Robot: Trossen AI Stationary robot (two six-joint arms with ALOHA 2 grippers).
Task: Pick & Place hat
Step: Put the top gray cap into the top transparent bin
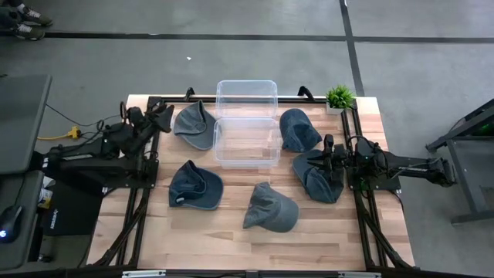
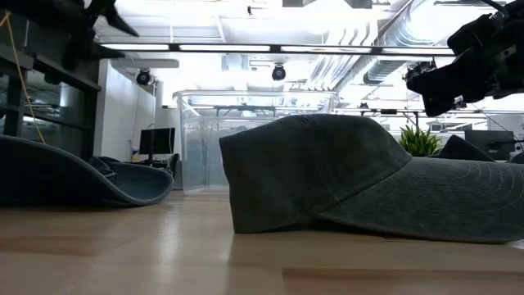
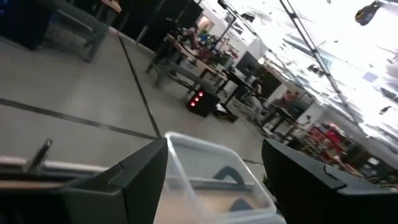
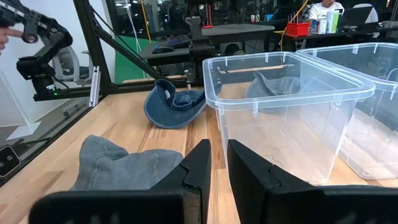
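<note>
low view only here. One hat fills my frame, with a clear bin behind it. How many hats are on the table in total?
Observer: Five: far-left hat, far-right hat, near-left hat, near-middle hat, right-side hat.
Operator: Just one bin?
Observer: Two, touching: the near bin and the far bin. Both look empty.
Operator: What is the right pincer above?
Observer: The right pincer is over the right-side hat and holds nothing. The left pincer moves open at the far-left corner.
</note>
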